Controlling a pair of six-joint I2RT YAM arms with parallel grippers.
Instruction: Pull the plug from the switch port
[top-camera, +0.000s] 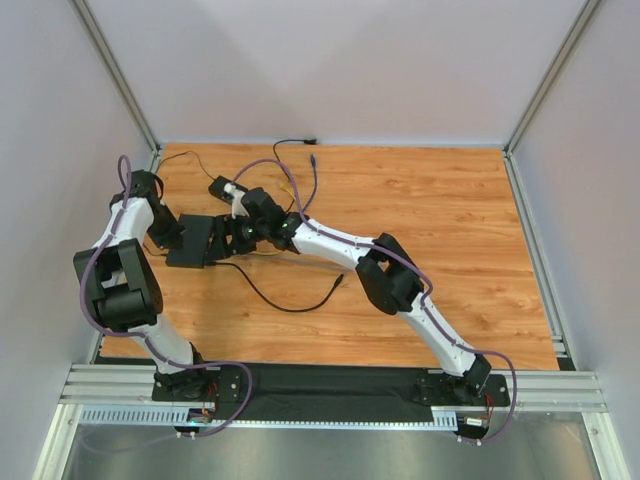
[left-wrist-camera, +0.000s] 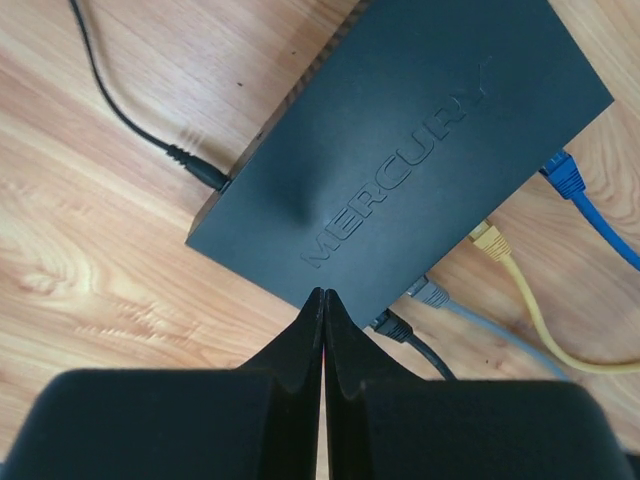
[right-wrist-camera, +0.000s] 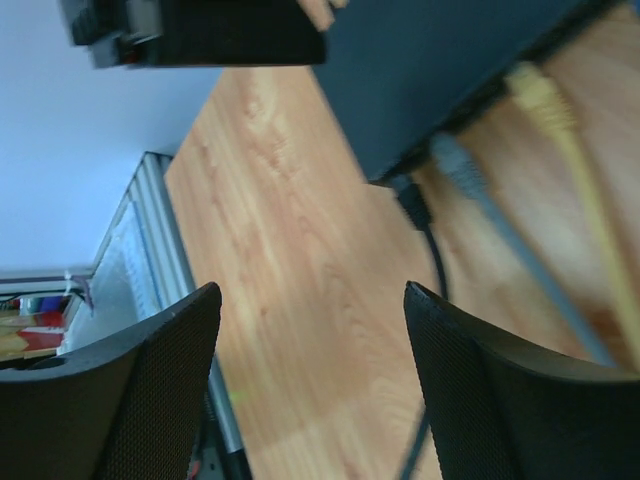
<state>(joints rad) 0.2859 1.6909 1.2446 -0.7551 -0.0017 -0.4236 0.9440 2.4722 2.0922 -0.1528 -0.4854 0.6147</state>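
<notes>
The switch (left-wrist-camera: 400, 140) is lying on the left of the table (top-camera: 450, 250). The left gripper (left-wrist-camera: 322, 300), jaws pressed together, is sitting at its edge. The right gripper (right-wrist-camera: 312, 300), jaws spread, is hovering by the black plug (right-wrist-camera: 412, 205). A crooked pull could drag the switch along.

Soft, even light is washing over the orange-brown wooden tabletop (top-camera: 450, 250) in the overhead view, and only faint shadows are falling on it. The left wrist view is coming through crisp: the flat matte-black rectangular switch (left-wrist-camera: 420, 120) is carrying a dull sheen and one soft smudge of shadow mid-frame. The right wrist view is blurring badly, with the yellow cable (right-wrist-camera: 560, 120) at upper right smearing out of focus.
</notes>
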